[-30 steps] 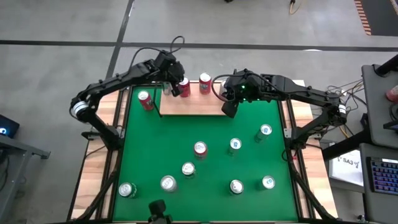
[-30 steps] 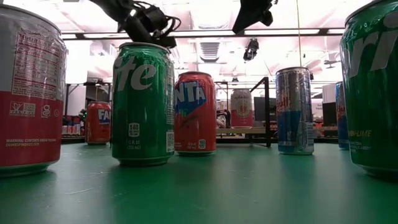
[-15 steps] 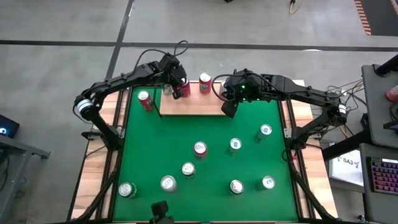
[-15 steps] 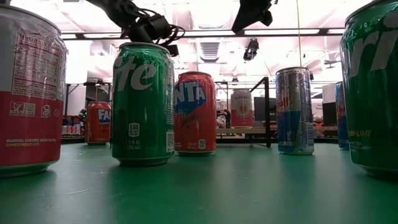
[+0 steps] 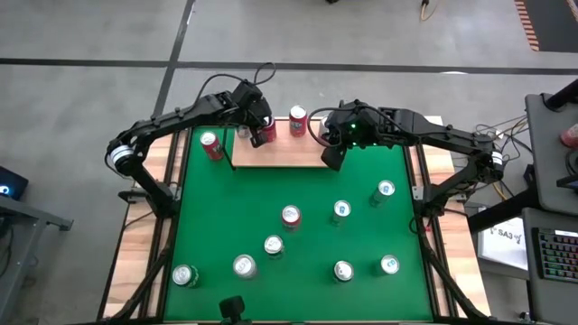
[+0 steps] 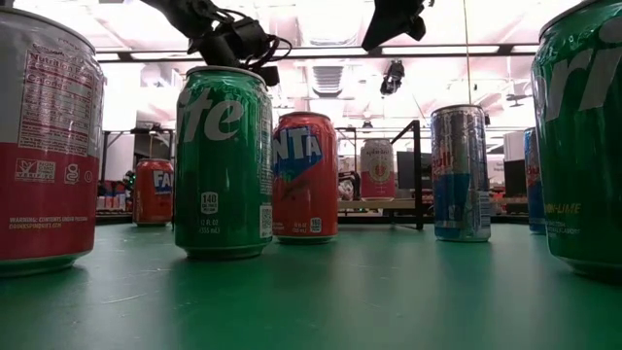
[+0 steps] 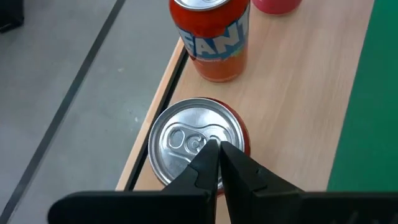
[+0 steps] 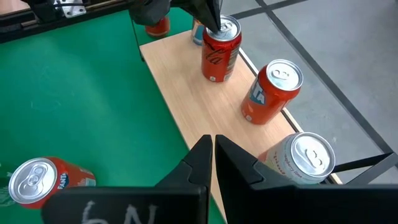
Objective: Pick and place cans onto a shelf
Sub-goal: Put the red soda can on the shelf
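Green can (image 6: 583, 136) cropped at low view's edge

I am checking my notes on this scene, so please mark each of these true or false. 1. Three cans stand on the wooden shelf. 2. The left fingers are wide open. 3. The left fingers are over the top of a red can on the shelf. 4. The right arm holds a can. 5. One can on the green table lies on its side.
1. False: a red can, an orange can, a pale can and a fourth can stand on the shelf.
2. False: the left gripper has its fingers shut.
3. True: their tips are over that red can's silver top.
4. False: the right gripper is shut and holds nothing.
5. False: the cans on the green table all stand upright.
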Controlling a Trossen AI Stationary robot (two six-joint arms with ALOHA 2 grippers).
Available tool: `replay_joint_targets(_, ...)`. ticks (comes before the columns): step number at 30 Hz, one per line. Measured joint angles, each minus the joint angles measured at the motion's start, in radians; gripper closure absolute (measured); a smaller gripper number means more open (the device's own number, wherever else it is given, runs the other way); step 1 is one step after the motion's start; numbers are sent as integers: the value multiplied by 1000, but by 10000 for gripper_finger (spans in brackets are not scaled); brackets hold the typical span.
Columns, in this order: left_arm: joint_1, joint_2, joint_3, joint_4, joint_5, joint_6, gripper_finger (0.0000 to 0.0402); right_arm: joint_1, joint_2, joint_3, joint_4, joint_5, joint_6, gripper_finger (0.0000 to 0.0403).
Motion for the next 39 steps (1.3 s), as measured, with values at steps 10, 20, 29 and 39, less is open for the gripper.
replay_joint_targets(10, 1, -27, -1, 2, -1, 1, 402, 0, 0, 0, 1, 0, 0, 390)
replay_joint_targets(20, 7, -32, 46, 19, -1, 60, 402, 0, 0, 0, 1, 0, -5, 390)
replay_joint_targets(29, 48, -6, 80, 124, -2, 144, 402, 0, 0, -8, 2, 0, -11, 390)
replay_joint_targets(39, 97, 81, 80, 101, -4, 129, 402, 0, 0, -69, 33, 0, -17, 390)
